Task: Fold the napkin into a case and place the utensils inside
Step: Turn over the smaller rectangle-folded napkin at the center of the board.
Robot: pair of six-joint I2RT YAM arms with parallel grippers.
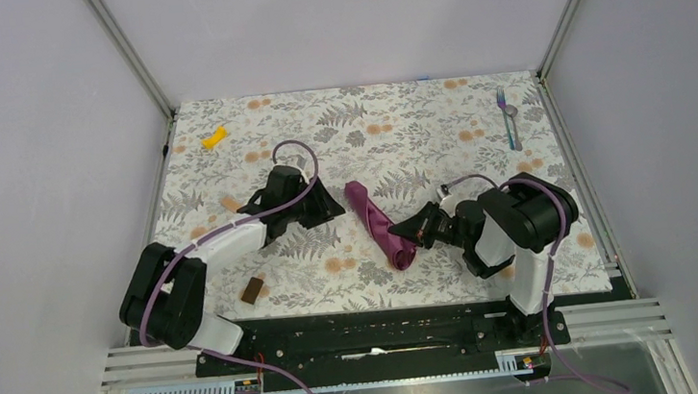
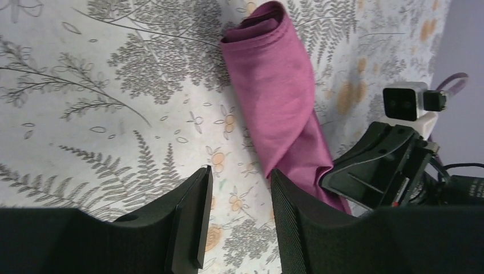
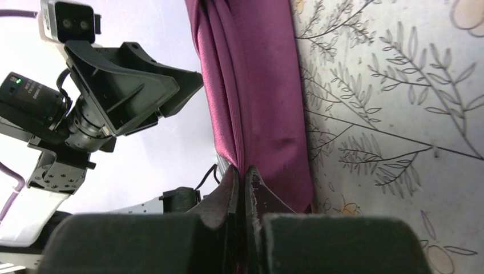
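The plum-magenta napkin (image 1: 379,223) lies mid-table as a slim folded case running from far left to near right, also seen in the left wrist view (image 2: 279,97) and the right wrist view (image 3: 257,85). My right gripper (image 1: 407,236) (image 3: 242,170) is shut on the cloth's near end, pinching a fold. My left gripper (image 1: 335,209) (image 2: 240,171) hovers just left of the strip, open, with only tablecloth between its fingers. The utensils (image 1: 509,120), a fork and spoon with bluish handles, lie side by side at the far right of the table.
A small yellow piece (image 1: 215,137) lies at the far left of the floral tablecloth (image 1: 415,123). A small brown block (image 1: 254,289) sits near the front edge beside the left arm. Walls with metal posts close in three sides.
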